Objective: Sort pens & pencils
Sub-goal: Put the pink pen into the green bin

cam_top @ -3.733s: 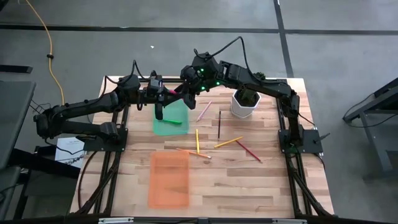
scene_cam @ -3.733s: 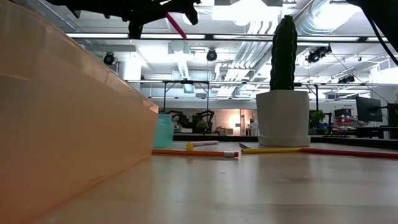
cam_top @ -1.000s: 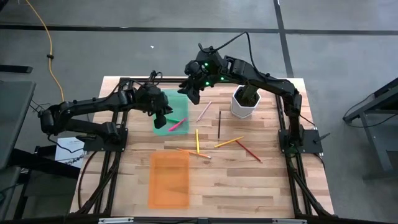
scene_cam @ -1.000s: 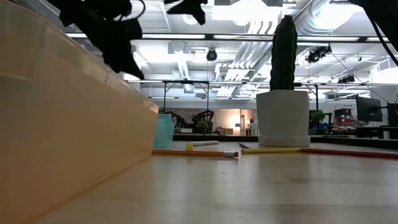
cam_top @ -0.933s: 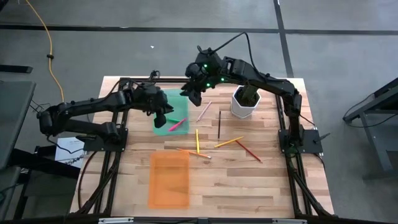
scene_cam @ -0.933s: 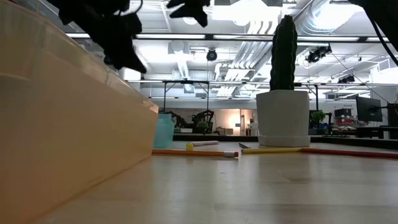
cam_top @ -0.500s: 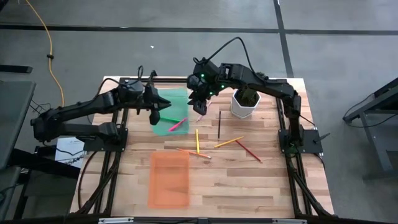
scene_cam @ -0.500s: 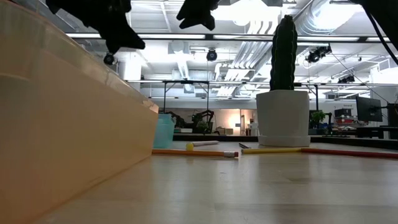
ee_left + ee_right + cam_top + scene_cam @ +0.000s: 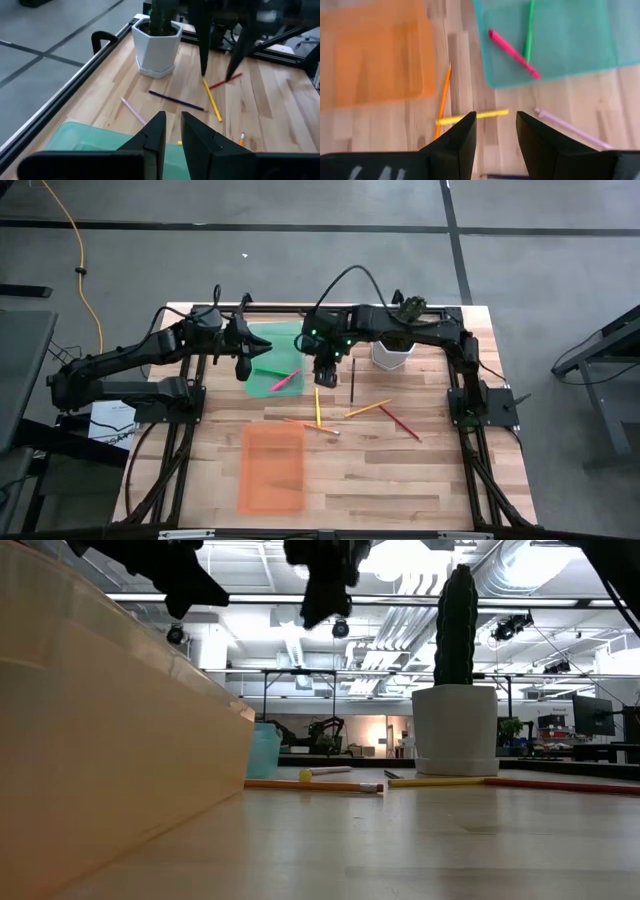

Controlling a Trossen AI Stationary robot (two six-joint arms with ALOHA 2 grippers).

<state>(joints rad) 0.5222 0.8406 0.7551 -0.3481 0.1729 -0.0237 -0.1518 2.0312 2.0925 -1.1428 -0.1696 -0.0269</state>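
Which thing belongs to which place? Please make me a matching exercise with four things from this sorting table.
Things:
1. magenta pen
2. dark pencil
3. right gripper
4. red pencil

Places:
A. hovering open above the yellow pen
B. inside the green tray
C. on the wood, near the white pot
D. on the wood, the stick closest to the right arm's base

Right pairs: 1-B, 2-C, 3-A, 4-D.
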